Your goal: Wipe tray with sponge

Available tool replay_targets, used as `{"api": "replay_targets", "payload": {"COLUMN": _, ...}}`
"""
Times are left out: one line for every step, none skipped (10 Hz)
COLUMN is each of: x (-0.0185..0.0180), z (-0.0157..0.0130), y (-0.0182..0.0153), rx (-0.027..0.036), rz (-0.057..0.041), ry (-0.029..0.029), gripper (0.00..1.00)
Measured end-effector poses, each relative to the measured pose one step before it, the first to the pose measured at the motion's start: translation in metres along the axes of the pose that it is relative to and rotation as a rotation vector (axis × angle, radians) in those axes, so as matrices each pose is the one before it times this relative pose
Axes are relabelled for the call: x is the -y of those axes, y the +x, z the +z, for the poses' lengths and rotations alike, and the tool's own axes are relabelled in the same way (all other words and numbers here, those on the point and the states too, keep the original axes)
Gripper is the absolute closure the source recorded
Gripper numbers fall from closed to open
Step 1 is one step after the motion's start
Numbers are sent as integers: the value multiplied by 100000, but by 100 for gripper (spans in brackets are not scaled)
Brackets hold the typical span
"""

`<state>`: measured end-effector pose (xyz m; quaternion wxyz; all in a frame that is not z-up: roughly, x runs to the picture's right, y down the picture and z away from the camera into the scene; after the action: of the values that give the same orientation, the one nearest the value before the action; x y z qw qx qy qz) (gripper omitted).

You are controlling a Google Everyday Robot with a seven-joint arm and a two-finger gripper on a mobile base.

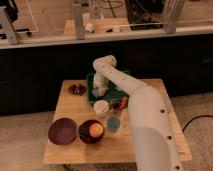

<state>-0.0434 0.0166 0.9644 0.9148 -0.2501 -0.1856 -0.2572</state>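
Gripper (99, 89) over tray (114, 96) at sponge (95, 93) (grip unclear) | white cup (101, 107), blue cup (114, 123) nearby

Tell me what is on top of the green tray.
The gripper hangs low over the tray, a pale sponge at its tip. The arm hides much of the tray, so anything beneath it cannot be seen.

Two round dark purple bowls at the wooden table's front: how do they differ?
The left dark purple bowl is empty; the right dark purple bowl holds a round orange object. The left looks wider than the right. Both sit upright. The gripper is down at the dark green rectangular tray behind them.
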Motion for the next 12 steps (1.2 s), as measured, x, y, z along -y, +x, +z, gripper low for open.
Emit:
{"api": "replay_targets", "payload": {"x": -668, "z": -103, "y": -820, "rx": 697, "rz": -1853, "ry": -609, "gripper": 100}}
{"api": "replay_targets", "payload": {"x": -501, "z": 89, "y": -536, "rx": 561, "rz": -737, "ry": -806, "gripper": 100}}
{"api": "replay_targets", "payload": {"x": -657, "z": 129, "y": 36, "rx": 170, "rz": 457, "ry": -1050, "gripper": 100}}
{"api": "replay_targets", "payload": {"x": -706, "z": 57, "y": 395, "rx": -72, "rz": 1031, "ry": -1054, "gripper": 100}}
{"api": "replay_targets", "payload": {"x": -565, "z": -32, "y": 724, "rx": -368, "rz": 1583, "ry": -403, "gripper": 100}}
{"api": "replay_targets", "payload": {"x": -909, "z": -117, "y": 1330, "rx": -1012, "rz": 2853, "ry": -962, "gripper": 100}}
{"api": "replay_targets", "payload": {"x": -430, "z": -175, "y": 1130, "rx": -1024, "rz": 2566, "ry": -164, "gripper": 100}}
{"api": "replay_targets", "payload": {"x": -145, "z": -203, "y": 956, "rx": -872, "rz": 1850, "ry": 220, "gripper": 100}}
{"api": "replay_targets", "payload": {"x": -2, "z": -128, "y": 920, "rx": -883, "rz": 1717, "ry": 243, "gripper": 100}}
{"api": "replay_targets", "payload": {"x": 433, "z": -61, "y": 456, "rx": -598, "rz": 1074, "ry": 341, "gripper": 100}}
{"api": "replay_targets", "payload": {"x": 637, "z": 61, "y": 185, "rx": -46, "rz": 933, "ry": 519, "gripper": 100}}
{"api": "replay_targets", "payload": {"x": 635, "z": 41, "y": 312, "rx": -102, "rz": 993, "ry": 525, "gripper": 100}}
